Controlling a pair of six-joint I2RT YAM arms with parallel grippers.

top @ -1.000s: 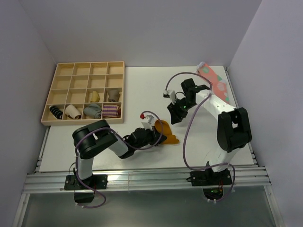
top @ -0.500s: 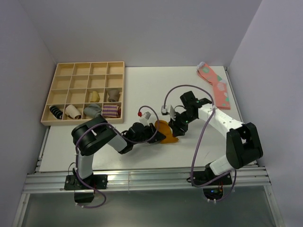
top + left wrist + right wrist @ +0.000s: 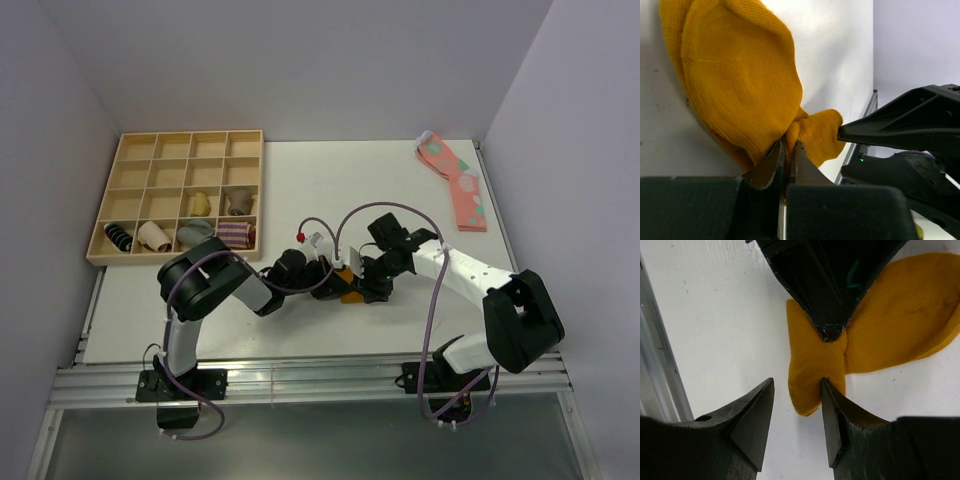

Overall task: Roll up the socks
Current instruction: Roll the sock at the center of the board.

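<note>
The mustard-orange sock (image 3: pixel 350 293) lies on the white table in front of centre, mostly covered by both grippers in the top view. My left gripper (image 3: pixel 334 284) is shut on a pinched fold in the sock's middle (image 3: pixel 740 75), with its tips (image 3: pixel 787 146) low on the table. My right gripper (image 3: pixel 366 284) faces it from the right and is open (image 3: pixel 797 382). The sock's narrow end (image 3: pixel 815 367) lies between its fingers, and the right fingertip (image 3: pixel 826 390) touches the fabric.
A wooden compartment tray (image 3: pixel 175 257) stands at the back left, with several sock bundles in its front rows. A pink spotted sock (image 3: pixel 455 180) lies at the back right. The table's metal front rail (image 3: pixel 300 375) is at the bases of both arms.
My right gripper has come down from the back of the table to the sock and now straddles its end. My left gripper has kept its hold and shifted slightly right.
</note>
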